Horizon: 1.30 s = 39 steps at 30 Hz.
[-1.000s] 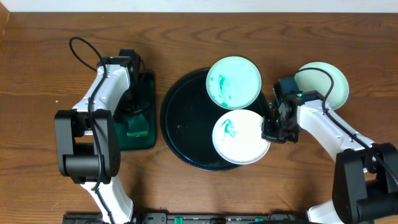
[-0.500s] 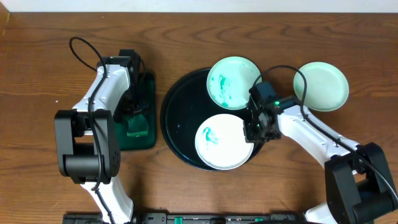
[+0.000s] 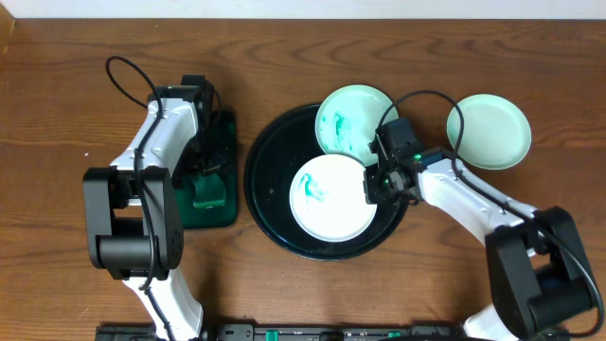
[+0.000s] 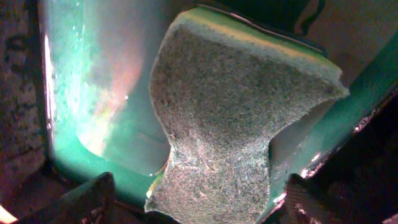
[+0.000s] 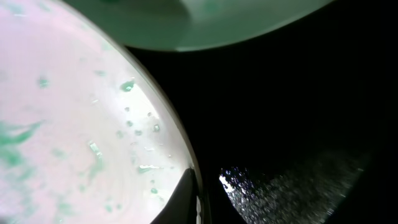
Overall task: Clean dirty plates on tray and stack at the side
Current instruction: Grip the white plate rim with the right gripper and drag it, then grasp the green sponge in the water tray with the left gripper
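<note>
The black round tray [image 3: 268, 204] lies mid-table. A smeared plate [image 3: 331, 199] lies at its centre. My right gripper [image 3: 371, 187] is shut on this plate's right rim; in the right wrist view one finger [image 5: 194, 199] lies over the rim of the plate [image 5: 62, 124], the other finger is hidden. A second smeared plate [image 3: 346, 118] rests on the tray's far rim, and its edge shows in the right wrist view [image 5: 205, 22]. A third, clean plate [image 3: 489, 131] lies on the table at the right. My left gripper [image 3: 204, 180] is open, its fingers either side of the sponge [image 4: 230, 124].
A small rectangular dark-green tray [image 3: 225, 208] left of the black tray holds the sponge; its wet green floor shows in the left wrist view [image 4: 81, 93]. The black tray's floor [image 5: 298, 93] is wet beside the held plate. Bare wooden table lies around.
My right gripper has dragged the smeared plate left from the tray's right rim to the tray's centre. The left arm has not moved.
</note>
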Each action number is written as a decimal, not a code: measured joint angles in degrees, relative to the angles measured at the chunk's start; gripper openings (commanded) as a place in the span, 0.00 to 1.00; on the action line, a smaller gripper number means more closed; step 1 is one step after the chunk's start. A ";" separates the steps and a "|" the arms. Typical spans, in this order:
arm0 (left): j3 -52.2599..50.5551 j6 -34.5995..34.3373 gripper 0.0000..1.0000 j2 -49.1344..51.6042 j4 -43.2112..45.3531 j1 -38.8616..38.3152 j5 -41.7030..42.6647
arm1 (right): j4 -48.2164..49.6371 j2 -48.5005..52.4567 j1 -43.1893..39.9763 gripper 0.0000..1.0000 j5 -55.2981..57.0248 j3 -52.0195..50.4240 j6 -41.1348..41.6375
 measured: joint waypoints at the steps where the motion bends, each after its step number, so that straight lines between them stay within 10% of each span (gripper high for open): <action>1: 0.00 0.15 0.30 0.00 0.02 0.00 -0.04 | 0.04 0.52 0.00 0.01 -0.55 0.04 0.00; 3: 0.00 0.17 0.07 0.00 0.00 0.00 0.00 | 0.04 1.42 0.00 0.01 -1.60 0.26 0.02; 13: 0.00 1.09 0.07 0.00 -0.33 0.00 -0.02 | -0.42 2.03 -0.02 0.01 -2.38 0.81 0.02; 19: 0.00 3.80 0.68 0.00 1.68 0.00 -0.33 | -0.55 2.08 -0.07 0.01 -2.84 0.87 -0.02; 21: 0.00 4.28 0.69 0.00 2.97 0.00 -0.42 | -0.70 2.10 -0.07 0.01 -3.10 0.92 -0.04; 29: -4.24 6.84 0.48 0.00 9.29 -0.02 1.86 | -1.14 2.16 -0.07 0.01 -3.80 0.96 -0.04; 35: -6.32 7.58 0.09 -0.02 11.69 0.15 2.29 | -1.14 2.19 -0.07 0.01 -3.80 0.96 -0.04; 39: -6.78 8.11 0.07 -0.17 12.15 0.42 1.70 | -1.20 2.19 -0.07 0.01 -3.80 0.98 -0.04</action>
